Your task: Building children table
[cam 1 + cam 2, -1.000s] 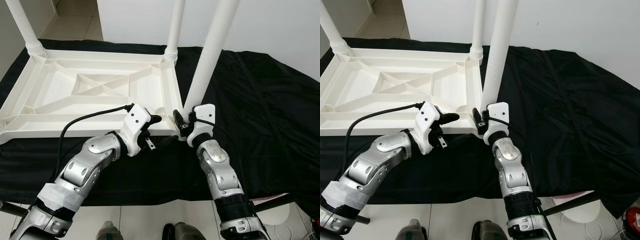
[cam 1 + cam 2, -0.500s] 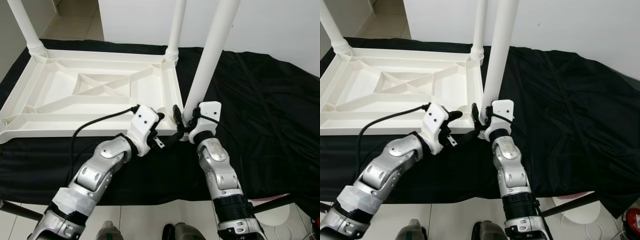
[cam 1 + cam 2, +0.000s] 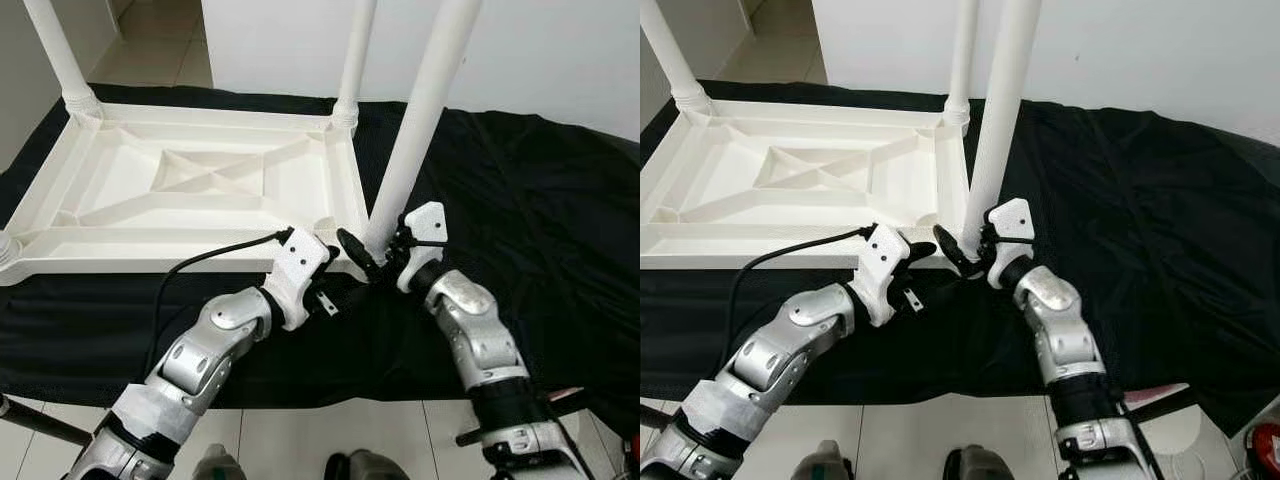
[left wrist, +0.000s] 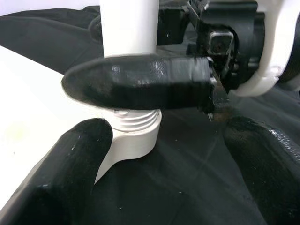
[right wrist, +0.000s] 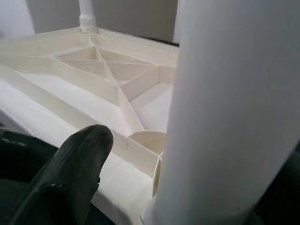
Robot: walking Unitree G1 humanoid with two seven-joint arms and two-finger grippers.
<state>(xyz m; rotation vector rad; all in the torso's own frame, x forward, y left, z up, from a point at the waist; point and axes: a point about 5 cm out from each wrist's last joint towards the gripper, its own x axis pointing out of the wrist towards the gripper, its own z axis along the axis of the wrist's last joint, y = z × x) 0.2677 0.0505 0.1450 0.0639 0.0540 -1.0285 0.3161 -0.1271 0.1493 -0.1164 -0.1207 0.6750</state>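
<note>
Inverted white ribbed plastic tabletop (image 3: pixel 190 190) on black cloth (image 3: pixel 540 200), smooth round leg (image 3: pixel 415 130) at near-right corner, right gripper (image 3: pixel 372 252) open around its base, left gripper (image 3: pixel 335 275) spread, just beside.

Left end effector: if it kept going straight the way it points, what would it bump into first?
Probably the threaded base of the near white table leg, straight ahead between the left end effector fingers, with the right end effector's finger crossing just above.

Two segmented silver arms with dark joint bands, each ending in a white wrist housing and black rounded fingers: left gripper (image 3: pixel 333 262) fed by a black cable, right gripper (image 3: pixel 372 258) with black collar.
</note>
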